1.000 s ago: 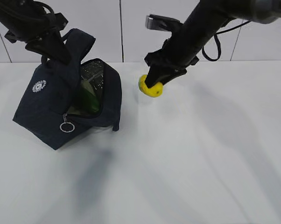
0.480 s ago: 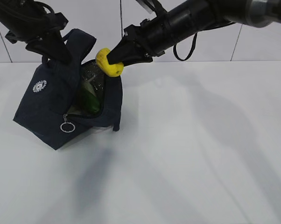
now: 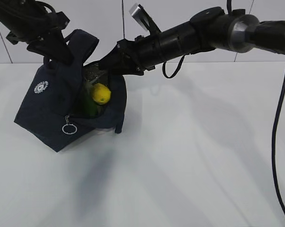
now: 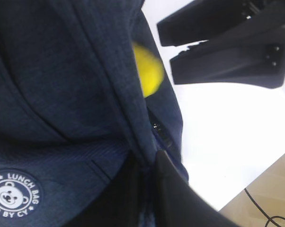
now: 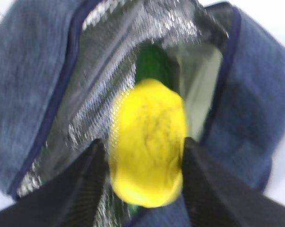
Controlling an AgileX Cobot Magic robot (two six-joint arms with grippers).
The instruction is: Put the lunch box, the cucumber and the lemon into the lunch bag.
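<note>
The navy lunch bag [image 3: 48, 109] lies tilted on the table with its zipper mouth open towards my right arm. My left gripper [image 3: 62, 53] is shut on the bag's handle fabric [image 4: 133, 118] and holds it up. The yellow lemon [image 3: 101, 93] is in the bag's mouth, just below my right gripper [image 3: 101, 67], whose jaws stand apart and no longer touch it. In the right wrist view the lemon [image 5: 147, 142] is blurred between the spread fingers, above the dark green cucumber [image 5: 154, 64] in the silver lining. A pale green surface [image 5: 204, 90] beside the cucumber looks like the lunch box.
The bag's silver ring pull [image 3: 68, 128] hangs at the lower end of the zipper. The white table [image 3: 204, 156] spreads to the right and front of the bag. A tiled white wall [image 3: 180, 52] stands behind.
My right gripper carried the lemon from the table up and left to the bag's mouth and let it go. The lemon has dropped into the opening. The left gripper has kept its hold.
</note>
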